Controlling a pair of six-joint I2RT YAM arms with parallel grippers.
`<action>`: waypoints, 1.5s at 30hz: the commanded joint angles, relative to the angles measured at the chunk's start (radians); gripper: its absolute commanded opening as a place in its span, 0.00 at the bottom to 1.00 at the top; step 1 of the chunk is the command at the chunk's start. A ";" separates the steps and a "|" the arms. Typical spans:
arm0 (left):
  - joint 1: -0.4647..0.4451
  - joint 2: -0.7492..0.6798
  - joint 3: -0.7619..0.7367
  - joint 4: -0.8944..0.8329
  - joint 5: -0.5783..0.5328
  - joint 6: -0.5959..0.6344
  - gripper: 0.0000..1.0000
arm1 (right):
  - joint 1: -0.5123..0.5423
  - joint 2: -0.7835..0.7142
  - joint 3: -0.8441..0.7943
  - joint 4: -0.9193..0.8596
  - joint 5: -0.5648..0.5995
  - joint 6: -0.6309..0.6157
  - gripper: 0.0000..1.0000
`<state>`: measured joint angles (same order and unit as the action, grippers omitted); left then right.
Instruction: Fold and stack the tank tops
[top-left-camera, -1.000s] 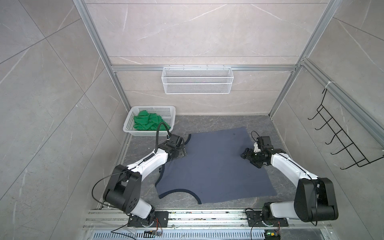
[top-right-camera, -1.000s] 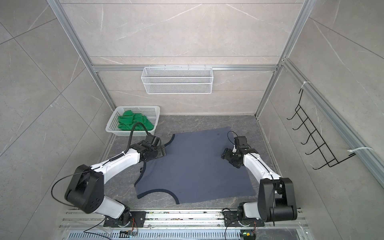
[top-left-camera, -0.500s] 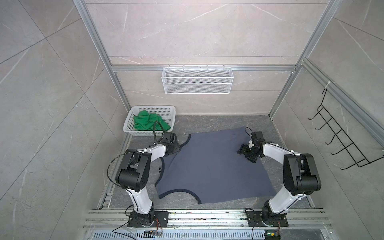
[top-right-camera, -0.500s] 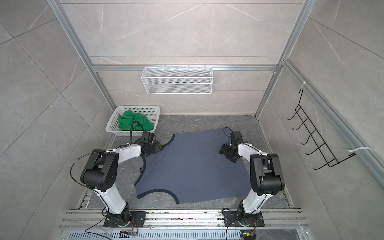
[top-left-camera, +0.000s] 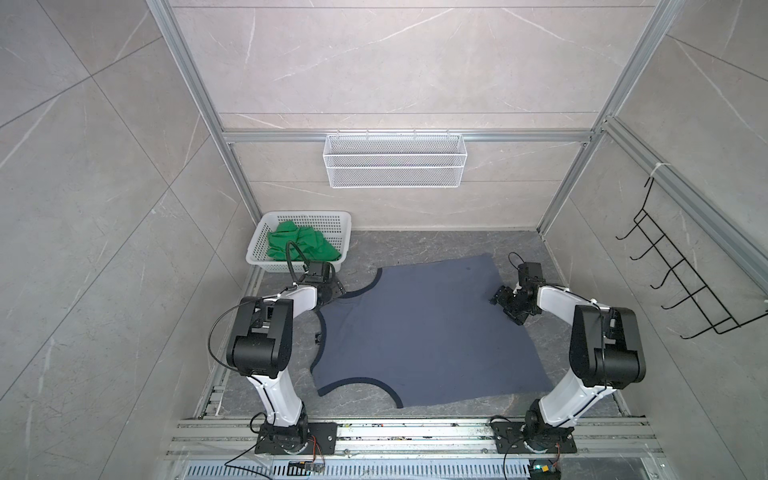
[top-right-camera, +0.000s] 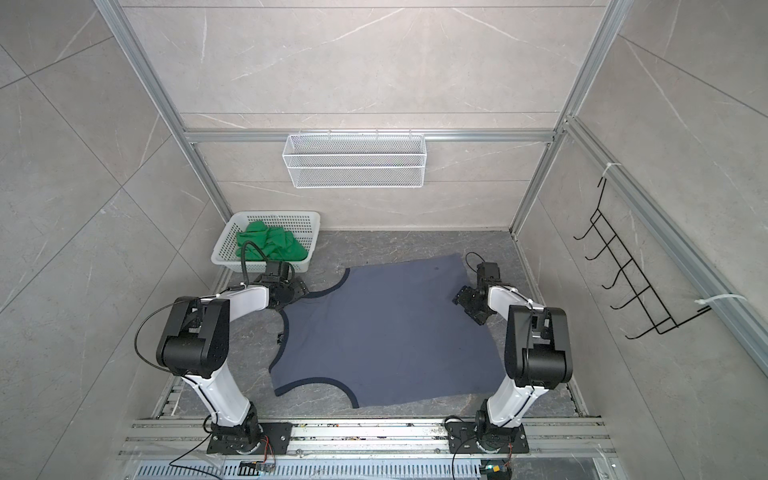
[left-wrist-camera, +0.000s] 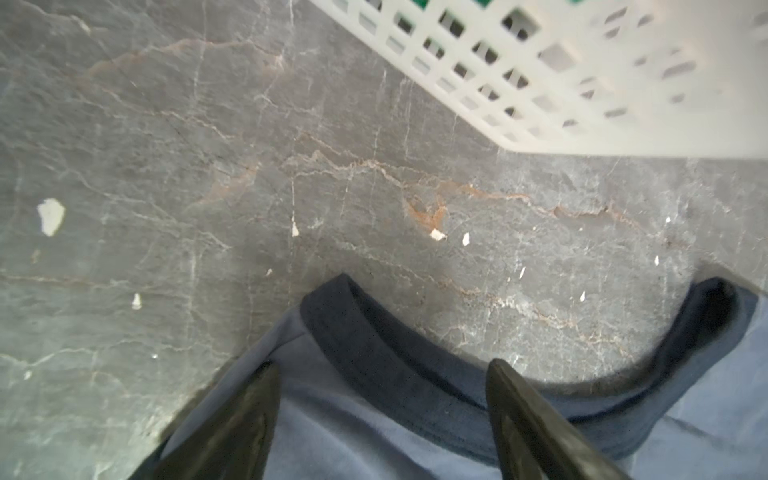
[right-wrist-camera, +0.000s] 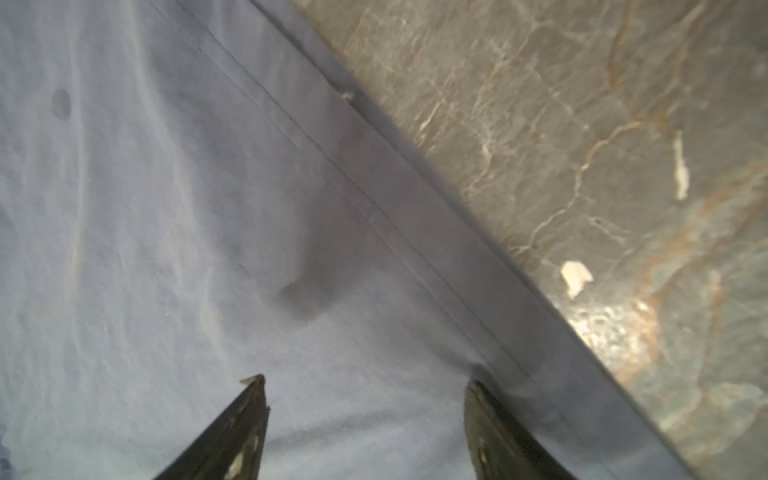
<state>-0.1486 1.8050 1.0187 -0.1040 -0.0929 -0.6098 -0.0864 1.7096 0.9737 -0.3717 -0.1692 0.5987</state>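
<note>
The slate-blue tank top (top-left-camera: 419, 332) lies flat on the surface (top-left-camera: 436, 245), ready for our fold. Our left pincer (left-wrist-camera: 384, 365) gapes open over a shoulder strap (left-wrist-camera: 332, 316), and our right pincer (right-wrist-camera: 365, 380) is open at the hem (right-wrist-camera: 415, 199). The green tank top (top-left-camera: 299, 245) waits bunched in the basket (top-left-camera: 328, 216).

In both top views the table (top-left-camera: 419, 243) (top-right-camera: 386, 245) is a dark grey stone-look slab, veined with pale and rust-coloured lines. A blue tank top (top-left-camera: 424, 332) (top-right-camera: 386, 332) lies spread flat across most of its middle, with the dark-trimmed neckline toward the left and the straight hem toward the right. A white plastic basket (top-left-camera: 307, 214) (top-right-camera: 278, 214) stands in the far left corner, near one strap but apart from it, and small white flecks (left-wrist-camera: 50, 216) (right-wrist-camera: 575, 276) dot the bare stone beside the cloth.
</note>
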 joint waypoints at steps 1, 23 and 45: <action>-0.057 -0.077 0.064 -0.102 -0.013 0.047 0.82 | 0.027 -0.059 -0.007 -0.024 -0.002 -0.019 0.76; -0.327 0.408 0.662 -0.182 0.124 0.132 0.74 | 0.112 0.387 0.579 -0.090 -0.083 -0.072 0.72; -0.414 0.739 1.126 -0.360 0.192 0.185 0.79 | -0.092 0.361 0.451 -0.117 0.024 0.040 0.69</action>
<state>-0.5583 2.5195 2.1162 -0.3546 0.0834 -0.4366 -0.1818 2.0617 1.4414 -0.4644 -0.1501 0.6544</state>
